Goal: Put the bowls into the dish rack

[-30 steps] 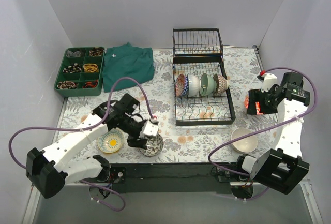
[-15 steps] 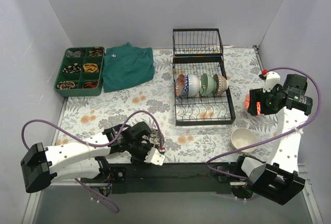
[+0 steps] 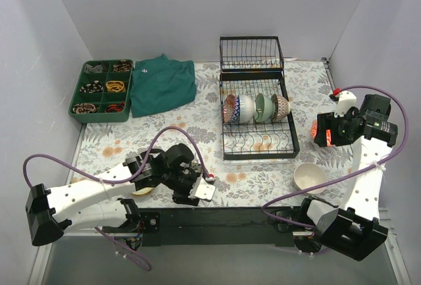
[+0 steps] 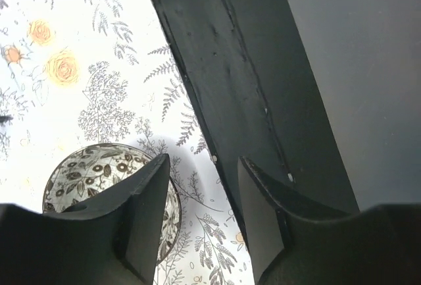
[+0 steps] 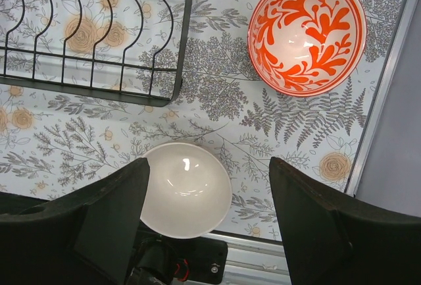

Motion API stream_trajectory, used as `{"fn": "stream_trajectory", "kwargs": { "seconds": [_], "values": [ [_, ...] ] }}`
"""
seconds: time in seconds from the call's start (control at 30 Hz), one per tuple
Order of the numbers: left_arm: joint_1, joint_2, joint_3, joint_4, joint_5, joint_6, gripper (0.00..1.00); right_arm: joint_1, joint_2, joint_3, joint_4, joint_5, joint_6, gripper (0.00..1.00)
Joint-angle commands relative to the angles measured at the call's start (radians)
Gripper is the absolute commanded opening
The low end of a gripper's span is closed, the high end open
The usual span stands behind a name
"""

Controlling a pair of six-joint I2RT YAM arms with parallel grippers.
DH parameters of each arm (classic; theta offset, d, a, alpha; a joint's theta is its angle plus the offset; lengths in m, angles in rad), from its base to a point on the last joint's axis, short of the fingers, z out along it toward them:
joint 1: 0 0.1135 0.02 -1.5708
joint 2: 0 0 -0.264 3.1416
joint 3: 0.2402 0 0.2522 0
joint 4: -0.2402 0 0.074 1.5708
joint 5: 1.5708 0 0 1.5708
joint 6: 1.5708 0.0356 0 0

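Bowls, four of them [image 3: 254, 108], stand on edge in a row in the middle of the dish rack [image 3: 287, 141], which sits at the far side of the flowered counter [image 3: 191, 124]. A plain cream bowl [image 5: 186, 189] lies upright on the counter near the front right corner of the rack, and a red-orange bowl [image 5: 306, 33] lies a little farther back, close to the right edge.

The right fingers [image 5: 112, 226] are spread wide and hold nothing. They hang above these two bowls, with the cream one between them in the wrist view.

The left fingers [image 4: 141, 219] are parted narrowly and are also empty. They sit low at the front edge of the counter, over the black strip [image 4: 230, 68]. A black-white bowl [image 4: 85, 173] lies on the counter just beside them, partly hidden behind one finger.

A green compartment tray [image 3: 75, 94] and a green cloth [image 3: 163, 84] lie at the far left.
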Motion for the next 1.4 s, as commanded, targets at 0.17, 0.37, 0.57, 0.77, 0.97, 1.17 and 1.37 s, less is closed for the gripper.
{"fn": "stream_trajectory", "kwargs": {
  "seconds": [0.17,0.37,0.57,0.77,0.97,1.17,1.37],
  "values": [
    [-0.005,0.040,-0.072,0.169,-0.215,-0.155,0.47,-0.003,0.021,0.051,0.008,-0.023,0.010,0.82],
    [-0.005,0.046,-0.142,0.245,-0.284,-0.183,0.49,-0.001,0.028,0.054,0.010,-0.017,0.010,0.82],
    [-0.005,0.055,-0.201,0.317,-0.338,-0.165,0.46,-0.001,0.034,0.046,0.016,-0.022,0.013,0.82],
    [-0.004,0.044,-0.209,0.295,-0.327,-0.154,0.18,-0.003,0.037,0.046,0.025,-0.028,0.020,0.82],
    [-0.004,0.047,-0.137,0.217,-0.323,-0.129,0.00,-0.001,0.029,0.028,0.028,-0.031,0.028,0.82],
    [-0.004,0.098,0.155,-0.011,-0.249,-0.137,0.00,-0.001,0.034,0.078,0.007,-0.045,0.043,0.81],
    [0.013,0.269,0.497,0.028,-0.170,-0.149,0.00,-0.001,0.060,0.187,-0.013,0.003,0.068,0.81]
  ]
}}
